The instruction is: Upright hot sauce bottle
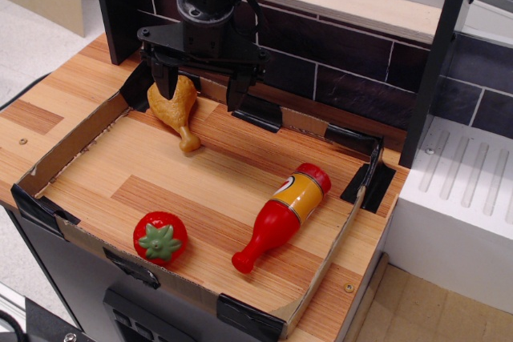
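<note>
The hot sauce bottle (286,211) is glossy red with a yellow-orange label band. It lies on its side on the wooden tray floor at the right, cap toward the front and base toward the back right. My gripper (202,88) hangs at the back of the tray, well away from the bottle to its upper left. Its two black fingers (166,76) are spread wide apart with nothing between them. A toy chicken drumstick (178,111) lies just below and between them.
A round red tomato (160,238) with green leaves sits at the front left of the tray. Low cardboard walls (70,150) with black tape corners ring the tray. A dark tiled wall (353,62) stands behind, a white unit (465,190) to the right.
</note>
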Tool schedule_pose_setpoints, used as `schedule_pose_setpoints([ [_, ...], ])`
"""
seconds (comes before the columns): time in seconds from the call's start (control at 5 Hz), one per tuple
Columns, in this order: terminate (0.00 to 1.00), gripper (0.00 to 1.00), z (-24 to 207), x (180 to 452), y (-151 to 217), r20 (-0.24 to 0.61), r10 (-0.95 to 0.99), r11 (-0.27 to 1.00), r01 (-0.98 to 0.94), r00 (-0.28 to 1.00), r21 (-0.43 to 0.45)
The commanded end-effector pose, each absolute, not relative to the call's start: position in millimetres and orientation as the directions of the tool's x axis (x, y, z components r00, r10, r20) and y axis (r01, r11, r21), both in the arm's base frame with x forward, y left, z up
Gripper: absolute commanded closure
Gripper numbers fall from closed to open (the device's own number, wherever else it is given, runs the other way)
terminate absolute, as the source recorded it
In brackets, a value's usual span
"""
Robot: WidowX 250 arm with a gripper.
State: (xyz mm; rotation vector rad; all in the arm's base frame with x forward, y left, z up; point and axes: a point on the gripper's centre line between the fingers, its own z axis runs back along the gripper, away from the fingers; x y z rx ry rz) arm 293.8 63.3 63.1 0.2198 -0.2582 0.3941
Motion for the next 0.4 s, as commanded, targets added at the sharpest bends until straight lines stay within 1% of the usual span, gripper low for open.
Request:
schedule_pose_setpoints([
  [0.0, 0.0, 0.0, 63.1, 293.8, 63.3, 0.289, 0.349, 0.9, -0.404, 0.892, 0.16],
  [0.2, 0.0, 0.0, 81.2, 282.4, 19.8, 0.176, 0.158, 0.967, -0.188, 0.972, 0.17],
])
